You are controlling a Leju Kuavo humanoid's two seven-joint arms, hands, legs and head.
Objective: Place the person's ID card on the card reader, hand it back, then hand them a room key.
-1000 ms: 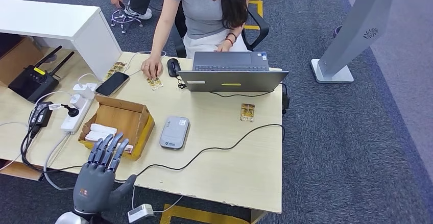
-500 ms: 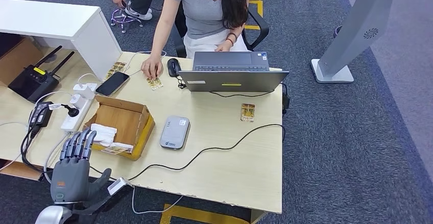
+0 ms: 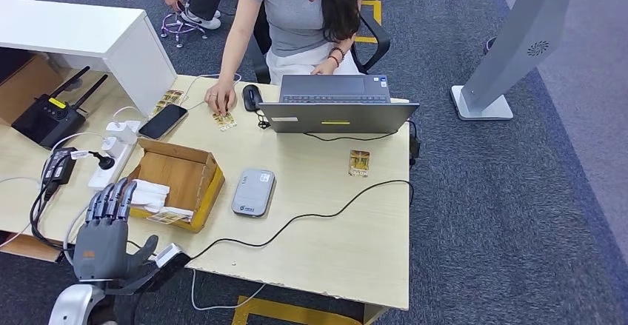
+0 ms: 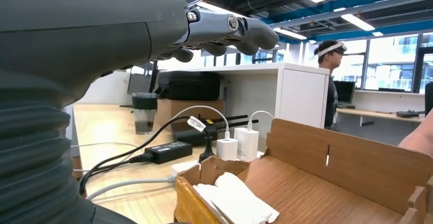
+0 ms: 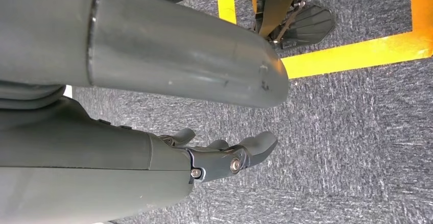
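Desk, left hand empty

Bare tabletop lies open between card reader and laptop, crossed by a black cable. Left hand at near table edge: cardboard box and power strip just ahead of it.

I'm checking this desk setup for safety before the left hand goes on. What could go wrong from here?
The left hand hangs open at the desk edge amid loose cables; reaching forward, it might snag one. The cardboard box stands between it and the card reader, so it could be knocked.
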